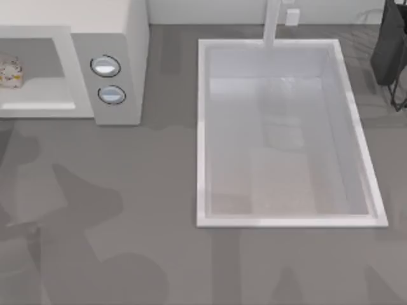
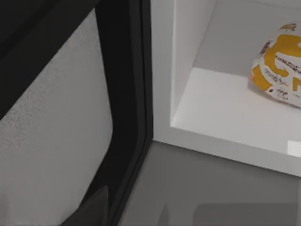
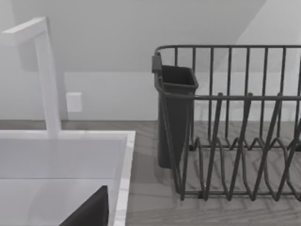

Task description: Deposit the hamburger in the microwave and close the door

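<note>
The off-white microwave (image 1: pixel 130 38) stands at the table's back left, its grey cavity open to the front. Inside, near the top view's left edge, lies the hamburger (image 1: pixel 9 71), a pale lump. The left wrist view shows the hamburger (image 2: pixel 280 66) close up in white and yellow wrapping on the cavity floor (image 2: pixel 225 113). Beside it the door (image 2: pixel 56 141), dark-framed with a speckled grey window, stands swung open. A dark bit of my left gripper (image 2: pixel 91 209) shows close to the door. A dark bit of my right gripper (image 3: pixel 89 212) hangs over the sink's right side.
Two round knobs (image 1: pixel 105 65) sit on the microwave's side panel. A white sink basin (image 1: pixel 203 127) with a faucet (image 1: pixel 273 22) fills the middle and right. A dark wire dish rack (image 3: pixel 225 122) with a cup holder stands at the back right.
</note>
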Action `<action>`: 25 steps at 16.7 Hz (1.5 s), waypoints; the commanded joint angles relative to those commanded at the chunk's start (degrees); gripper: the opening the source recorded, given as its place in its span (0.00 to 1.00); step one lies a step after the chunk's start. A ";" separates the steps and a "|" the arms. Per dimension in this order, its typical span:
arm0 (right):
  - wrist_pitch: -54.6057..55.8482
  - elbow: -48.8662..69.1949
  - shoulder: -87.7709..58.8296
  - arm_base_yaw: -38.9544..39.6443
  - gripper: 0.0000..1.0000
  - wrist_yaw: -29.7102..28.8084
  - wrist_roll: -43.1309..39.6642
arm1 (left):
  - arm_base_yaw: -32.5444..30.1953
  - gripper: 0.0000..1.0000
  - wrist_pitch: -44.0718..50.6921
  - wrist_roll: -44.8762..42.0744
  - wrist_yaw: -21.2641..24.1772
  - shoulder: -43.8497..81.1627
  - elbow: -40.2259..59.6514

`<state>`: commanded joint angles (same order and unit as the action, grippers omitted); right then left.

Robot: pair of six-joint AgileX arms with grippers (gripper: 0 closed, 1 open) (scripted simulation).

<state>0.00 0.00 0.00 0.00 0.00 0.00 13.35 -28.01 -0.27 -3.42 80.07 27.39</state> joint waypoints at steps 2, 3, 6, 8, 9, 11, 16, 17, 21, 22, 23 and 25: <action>0.00 0.00 0.00 0.00 1.00 0.00 0.00 | -0.75 1.00 1.40 0.02 0.19 -3.74 -1.36; 0.00 0.00 0.00 0.00 1.00 0.00 0.00 | -1.28 1.00 2.42 0.03 0.34 -6.53 -2.36; 0.00 0.00 0.00 0.00 1.00 0.00 0.00 | -3.24 1.00 6.49 0.04 0.89 -18.27 -6.34; 0.00 0.00 0.00 0.00 1.00 0.00 0.00 | -4.79 1.00 9.99 0.07 1.31 -28.83 -9.77; 0.00 0.00 0.00 0.00 1.00 0.00 0.00 | -5.62 1.00 11.92 0.10 1.54 -34.70 -11.67; 0.00 0.00 0.00 0.00 1.00 0.00 0.00 | -7.30 1.00 15.87 0.18 1.97 -46.75 -15.54; 0.00 0.00 0.00 0.00 1.00 0.00 0.00 | -11.29 1.00 24.35 0.33 2.95 -70.67 -23.84; 0.00 0.00 0.00 0.00 1.00 0.00 0.00 | -11.92 1.00 25.54 0.33 3.09 -73.76 -24.99; 0.00 0.00 0.00 0.00 1.00 0.00 0.00 | -13.33 1.00 27.97 0.27 3.41 -79.97 -27.35; 0.00 0.00 0.00 0.00 1.00 0.00 0.00 | -13.35 1.00 28.01 0.27 3.42 -80.06 -27.39; 0.00 0.00 0.00 0.00 1.00 0.00 0.00 | -13.35 1.00 28.01 0.27 3.42 -80.06 -27.39; 0.00 0.00 0.00 0.00 1.00 0.00 0.00 | -13.35 1.00 28.01 0.27 3.42 -80.06 -27.39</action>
<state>0.00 0.00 0.00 0.00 0.00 0.00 0.00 0.00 0.00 0.00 0.00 0.00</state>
